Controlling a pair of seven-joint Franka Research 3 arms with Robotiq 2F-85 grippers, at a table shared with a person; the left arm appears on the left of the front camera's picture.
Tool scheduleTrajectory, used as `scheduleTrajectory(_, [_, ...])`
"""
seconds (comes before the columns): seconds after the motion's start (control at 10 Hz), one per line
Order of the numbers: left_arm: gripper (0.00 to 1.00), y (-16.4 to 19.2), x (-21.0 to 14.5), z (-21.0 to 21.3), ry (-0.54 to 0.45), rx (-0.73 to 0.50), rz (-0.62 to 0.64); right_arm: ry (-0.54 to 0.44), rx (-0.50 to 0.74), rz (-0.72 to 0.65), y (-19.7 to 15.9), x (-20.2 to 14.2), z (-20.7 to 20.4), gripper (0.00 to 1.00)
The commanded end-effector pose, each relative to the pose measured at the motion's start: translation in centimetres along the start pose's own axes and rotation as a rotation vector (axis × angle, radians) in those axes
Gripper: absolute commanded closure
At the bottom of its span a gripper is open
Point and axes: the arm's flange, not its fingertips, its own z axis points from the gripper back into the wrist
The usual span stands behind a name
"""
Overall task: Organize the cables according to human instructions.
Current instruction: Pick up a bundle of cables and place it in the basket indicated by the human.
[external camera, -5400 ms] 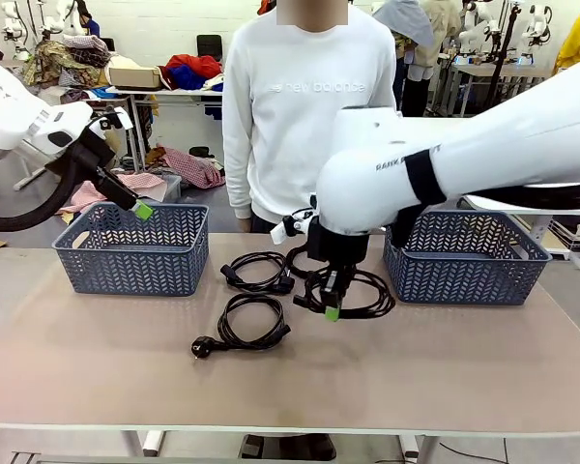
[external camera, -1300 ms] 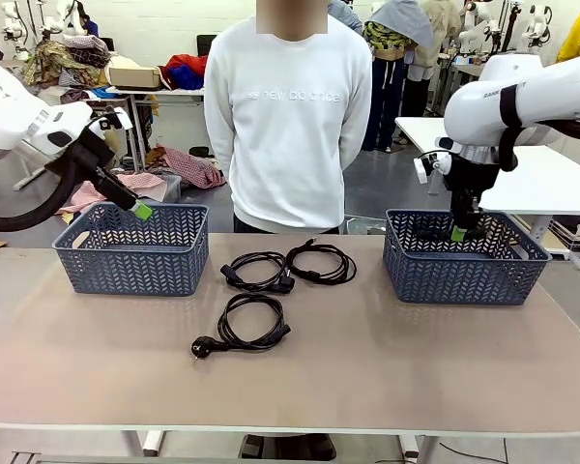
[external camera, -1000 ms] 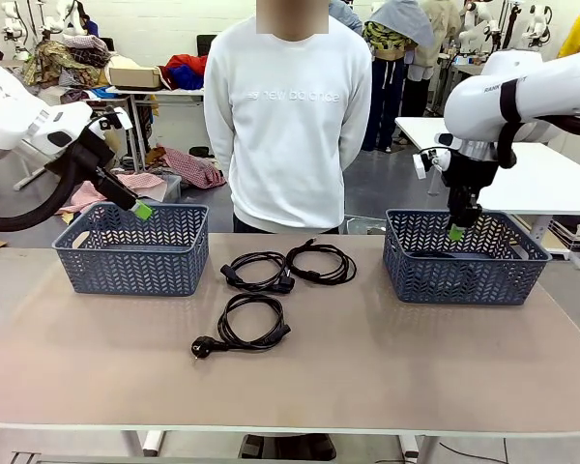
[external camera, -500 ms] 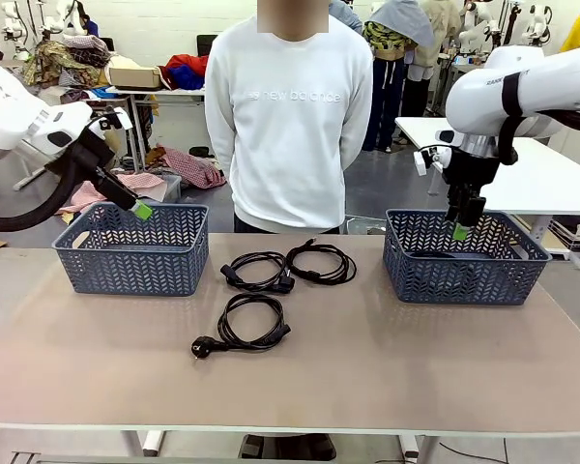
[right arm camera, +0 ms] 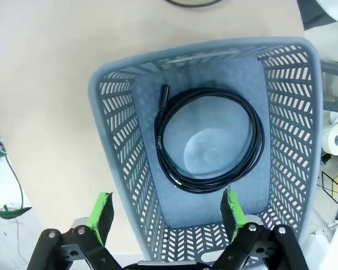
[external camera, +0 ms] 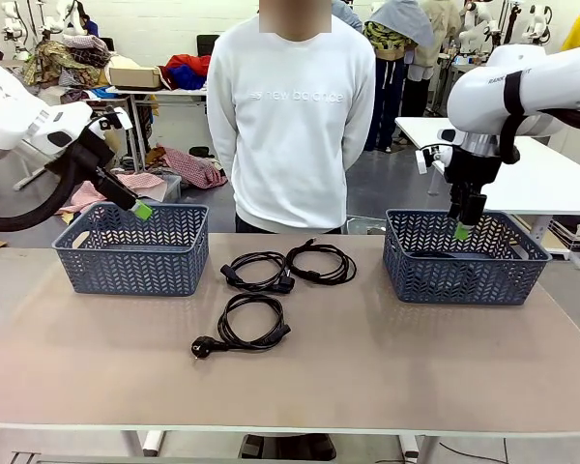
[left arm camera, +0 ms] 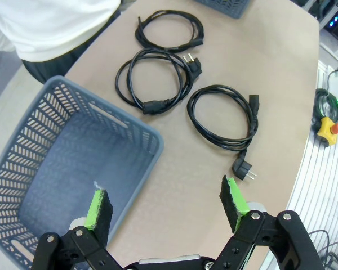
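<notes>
Spread wide and empty, the right hand [external camera: 461, 230] is held over the right basket [external camera: 464, 275], where one cable [right arm camera: 160, 147] lies coiled; the left hand [left arm camera: 163, 188] is likewise wide. Three light, floppy coils [left arm camera: 152, 106] are seen on the worktop [external camera: 367, 367], judged best pinched across the bundled strands.

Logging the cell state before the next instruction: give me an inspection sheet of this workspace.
surface: beige table, no spills seen.
job's things: near coil, middle coil and far coil lie on the table between the baskets; fourth coil lies flat in the right basket; left basket looks empty.
clutter: nothing seen.
grippers: left gripper open over the left basket's rim; right gripper open above the right basket, holding nothing.
cables: black hose loops under the left arm.
surroundings: person stands at the far side; clothes piles on tables behind.
</notes>
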Motion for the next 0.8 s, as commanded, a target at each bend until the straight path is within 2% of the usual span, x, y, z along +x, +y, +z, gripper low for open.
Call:
scheduleTrajectory(0.0, [0.0,0.0,-0.1,0.0,-0.033,-0.014,-0.013,0.0,0.001,0.025,0.0,0.0,0.0,0.0])
scheduleTrajectory(0.2, [0.0,0.0,-0.1,0.0,-0.033,-0.014,-0.013,-0.032,-0.03,-0.061,1.3,0.4,0.5,0.0])
scheduleTrajectory(0.4, [0.0,0.0,-0.1,0.0,-0.033,-0.014,-0.013,-0.104,-0.074,-0.191,5.2,1.0,1.6,0.0])
scheduleTrajectory(0.7, [0.0,0.0,-0.1,0.0,-0.033,-0.014,-0.013,-0.145,-0.096,-0.285,11.2,2.2,1.9,0.0])
